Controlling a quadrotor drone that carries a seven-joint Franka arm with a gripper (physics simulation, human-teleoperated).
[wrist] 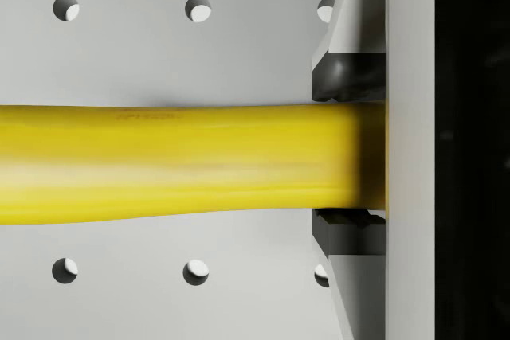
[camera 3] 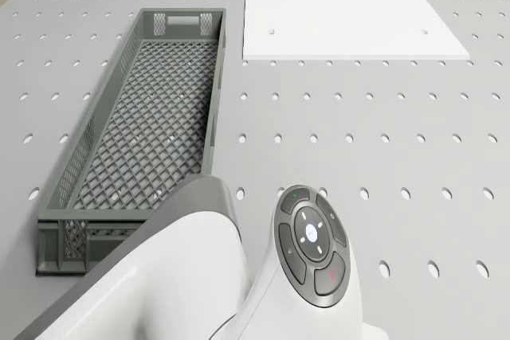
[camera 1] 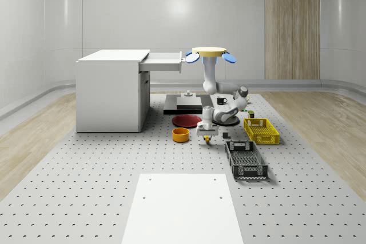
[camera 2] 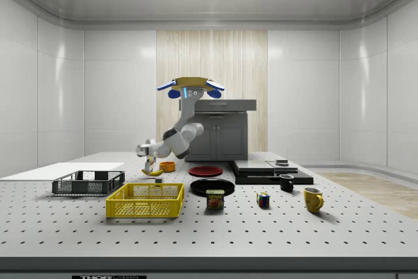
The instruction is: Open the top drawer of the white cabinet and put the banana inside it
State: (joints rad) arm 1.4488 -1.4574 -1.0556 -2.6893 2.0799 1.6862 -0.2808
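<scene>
Closed from both sides against the banana (wrist: 175,161), the jaws are seen in the wrist view with one dark pad (wrist: 347,77) pressed on one flank of the fruit and the other pad on the opposite flank. The gripper (camera 1: 206,136) is held low over the perforated table (camera 1: 86,187), and the banana (camera 2: 155,172) is seen beneath it in the side view, close to the table surface; whether it is lifted clear cannot be told. The drone (camera 1: 209,53) hovers high beside the white cabinet (camera 1: 108,92), level with the top drawer (camera 1: 163,62), which is pulled out toward the drone. The arm (camera 1: 220,98) is bent down from the drone to the table. An orange bowl (camera 1: 181,135) stands just beside the gripper, on the whole-scene view's left, with a dark red plate (camera 1: 186,120) behind it. A yellow crate (camera 1: 261,130) and a grey crate (camera 1: 245,160) lie to the whole-scene view's right of the gripper. In the drone view the grey crate (camera 3: 151,125) is seen beside the arm's wrist (camera 3: 239,276), and a white panel (camera 3: 343,5) lies flat on the table beyond it.
</scene>
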